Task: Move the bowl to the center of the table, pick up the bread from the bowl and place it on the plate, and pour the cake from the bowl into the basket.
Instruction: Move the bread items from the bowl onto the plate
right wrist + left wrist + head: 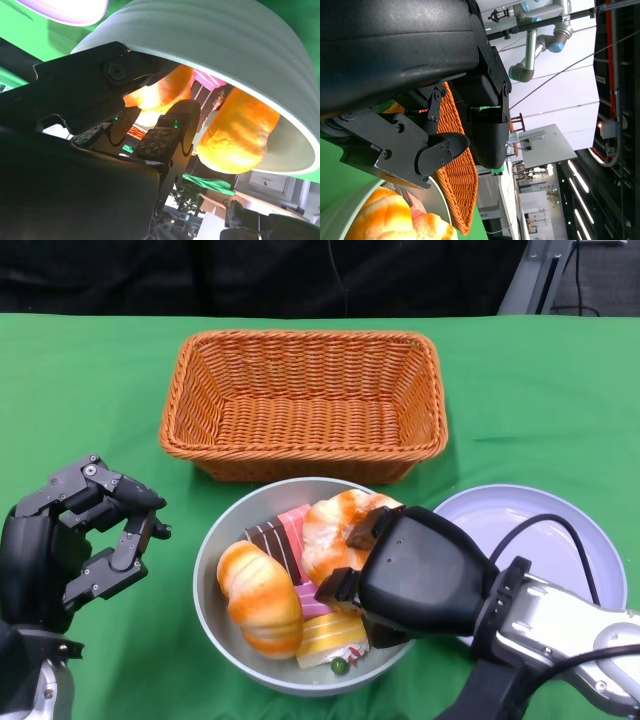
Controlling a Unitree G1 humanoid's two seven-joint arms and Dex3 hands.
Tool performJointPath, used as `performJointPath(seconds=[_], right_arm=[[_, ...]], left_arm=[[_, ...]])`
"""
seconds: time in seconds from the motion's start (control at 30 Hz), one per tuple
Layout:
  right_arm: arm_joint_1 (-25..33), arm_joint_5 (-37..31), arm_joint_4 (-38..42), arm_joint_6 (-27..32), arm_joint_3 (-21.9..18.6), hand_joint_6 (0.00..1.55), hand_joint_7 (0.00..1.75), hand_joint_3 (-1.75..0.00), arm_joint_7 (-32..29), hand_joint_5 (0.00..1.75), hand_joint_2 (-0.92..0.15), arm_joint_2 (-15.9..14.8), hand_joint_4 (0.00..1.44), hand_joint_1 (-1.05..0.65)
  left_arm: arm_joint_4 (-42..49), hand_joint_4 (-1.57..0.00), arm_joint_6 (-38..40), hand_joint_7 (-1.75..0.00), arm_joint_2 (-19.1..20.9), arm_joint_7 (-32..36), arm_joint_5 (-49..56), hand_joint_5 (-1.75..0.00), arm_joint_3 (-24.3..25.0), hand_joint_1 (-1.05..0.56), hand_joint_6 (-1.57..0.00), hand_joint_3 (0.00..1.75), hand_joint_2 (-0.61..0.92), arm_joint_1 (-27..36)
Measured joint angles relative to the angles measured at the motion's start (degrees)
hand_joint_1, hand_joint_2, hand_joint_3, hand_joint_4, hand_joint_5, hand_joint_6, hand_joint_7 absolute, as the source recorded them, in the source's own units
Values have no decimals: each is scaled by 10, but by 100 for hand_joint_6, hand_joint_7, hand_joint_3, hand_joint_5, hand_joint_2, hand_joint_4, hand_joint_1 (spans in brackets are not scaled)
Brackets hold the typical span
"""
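Green cloth (90, 390) covers the table, with a dark backdrop beyond its far edge.

Two black hands show. The right hand (405, 565) reaches from the near right into the bowl (215, 545), its shell over the bowl's right side and its fingers (365, 525) open at the right-hand bread (330, 525). In the right wrist view the fingers (167, 137) lie against that bread (165, 92), but the hand has not yet closed on it, and the bread still rests in the bowl (225, 45). The left hand (75, 540) hovers above the cloth just left of the bowl, its fingers half curled with a gap between them, and it holds nothing.

One grey bowl sits near the middle of the table, toward the near side. It holds two orange-glazed breads: the one under the right hand and a second bread (260, 595) at the bowl's left. Between and beside them lie cake pieces: a brown striped slice (272, 540), a pink slice (296, 523) and a yellow layered piece (330, 635) at the near rim.

One plate (560, 525), pale lilac, lies to the right of the bowl, partly hidden by the right forearm (560, 630).

One orange wicker basket (305, 400) stands just beyond the bowl, on the far side. The left wrist view shows its weave (457, 175) next to the bowl's rim (437, 192).
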Motion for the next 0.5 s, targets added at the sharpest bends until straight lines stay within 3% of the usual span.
performJointPath(seconds=[0.47, 0.5], right_arm=[[-20, -11, 29, 25, 22, 84, 0, -1, 0, 6, -88, 11, 88, -67], [-21, -12, 31, 25, 25, 86, 1, -1, -1, 9, -88, 11, 92, -55]], left_arm=[[-9, -79, 0, -113, -1, 8, 0, -149, -2, -3, -87, 91, 64, 0], [-10, -78, 0, -113, -1, 9, 0, -149, -2, -4, -87, 91, 63, 1]])
